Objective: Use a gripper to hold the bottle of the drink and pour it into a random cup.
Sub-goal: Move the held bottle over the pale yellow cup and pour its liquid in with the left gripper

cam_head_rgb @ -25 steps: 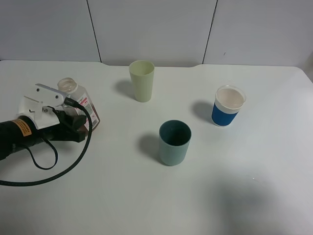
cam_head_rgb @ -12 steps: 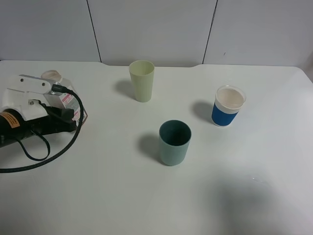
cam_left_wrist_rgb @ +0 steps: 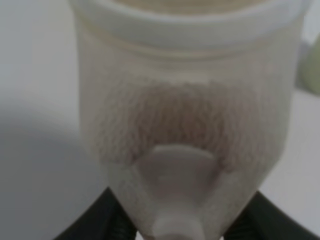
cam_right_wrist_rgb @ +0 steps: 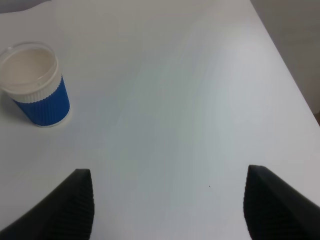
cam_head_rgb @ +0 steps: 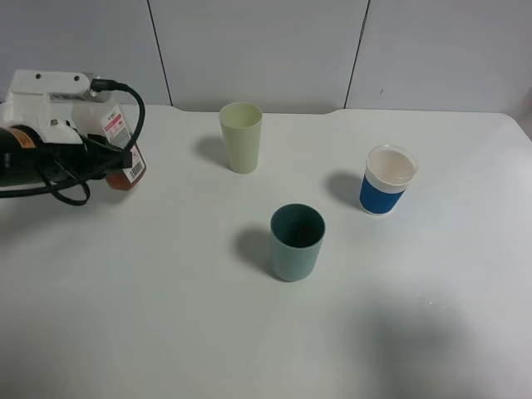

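My left gripper [cam_head_rgb: 93, 126], white jaws on a black arm, is shut on the bottle [cam_head_rgb: 119, 141] at the far left of the table. The bottle appears lifted off the surface, and the reddish-brown drink [cam_head_rgb: 126, 176] sits in its bottom. In the left wrist view the bottle [cam_left_wrist_rgb: 182, 115] fills the frame, its wide neck at the top. The pale yellow-green cup [cam_head_rgb: 241, 137] stands upright at the back centre, well to the right of the bottle. My right gripper [cam_right_wrist_rgb: 170, 210] is open over bare table, with nothing between its fingers.
A teal cup [cam_head_rgb: 297, 242] stands mid-table. A white-rimmed blue cup [cam_head_rgb: 388, 179] stands to the right, and the right wrist view shows this blue cup [cam_right_wrist_rgb: 36, 85] too. The white table [cam_head_rgb: 166, 316] ends at grey wall panels behind.
My left gripper has carried the bottle up and toward the back left. The cups have not moved.
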`<action>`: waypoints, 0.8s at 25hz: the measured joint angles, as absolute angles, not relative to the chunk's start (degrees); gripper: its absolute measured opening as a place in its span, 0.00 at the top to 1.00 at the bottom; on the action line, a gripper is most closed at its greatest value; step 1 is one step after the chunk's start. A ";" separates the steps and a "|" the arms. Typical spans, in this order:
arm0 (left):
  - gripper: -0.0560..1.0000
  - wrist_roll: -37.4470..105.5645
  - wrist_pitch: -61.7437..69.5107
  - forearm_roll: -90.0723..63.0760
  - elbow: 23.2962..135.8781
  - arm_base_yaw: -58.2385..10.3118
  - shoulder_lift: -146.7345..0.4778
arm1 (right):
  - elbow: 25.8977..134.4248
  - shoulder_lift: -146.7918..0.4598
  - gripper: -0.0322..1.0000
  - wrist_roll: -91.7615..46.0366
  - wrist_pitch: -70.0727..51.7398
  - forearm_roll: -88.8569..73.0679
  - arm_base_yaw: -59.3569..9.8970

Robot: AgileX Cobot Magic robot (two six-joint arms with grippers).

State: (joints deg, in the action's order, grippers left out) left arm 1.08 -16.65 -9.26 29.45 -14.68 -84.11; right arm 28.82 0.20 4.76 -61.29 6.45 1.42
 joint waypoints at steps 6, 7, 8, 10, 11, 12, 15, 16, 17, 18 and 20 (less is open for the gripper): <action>0.60 12.28 -15.98 -19.96 33.54 -16.99 -84.00 | 28.82 0.20 0.35 4.76 -61.29 6.45 1.42; 0.60 13.03 -16.11 -20.80 33.61 -17.26 -83.98 | 28.82 0.20 0.35 4.76 -61.29 6.45 1.42; 0.60 13.60 -16.11 -21.49 33.61 -17.45 -83.98 | 28.82 0.20 0.35 4.76 -61.29 6.45 1.42; 0.60 14.13 -16.18 -22.24 33.61 -17.54 -83.98 | 28.82 0.20 0.35 4.76 -61.29 6.45 1.42; 0.60 14.11 -16.35 -22.49 33.61 -17.54 -83.98 | 28.82 0.20 0.35 4.76 -61.29 6.45 1.42; 0.60 14.22 -16.51 -22.55 33.61 -17.54 -83.98 | 28.82 0.20 0.35 4.76 -61.29 6.45 1.42; 0.60 14.41 -16.67 -23.46 33.61 -17.54 -83.98 | 28.82 0.20 0.35 4.76 -61.29 6.45 1.42; 0.60 14.78 -16.67 -23.91 33.61 -17.54 -83.98 | 28.82 0.20 0.35 4.76 -61.29 6.45 1.42; 0.60 15.35 -16.67 -24.84 33.61 -17.74 -83.98 | 28.82 0.20 0.35 4.76 -61.29 6.45 1.42; 0.60 16.41 -16.67 -26.08 33.61 -18.08 -83.98 | 28.82 0.20 0.35 4.76 -61.29 6.45 1.42; 0.60 20.40 -16.61 -28.77 33.61 -19.02 -83.98 | 28.82 0.20 0.35 4.76 -61.29 6.45 1.42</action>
State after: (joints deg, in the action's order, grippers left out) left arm 20.40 -16.61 -28.77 33.61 -19.02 -83.98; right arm 28.82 0.20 4.76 -61.29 6.45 1.42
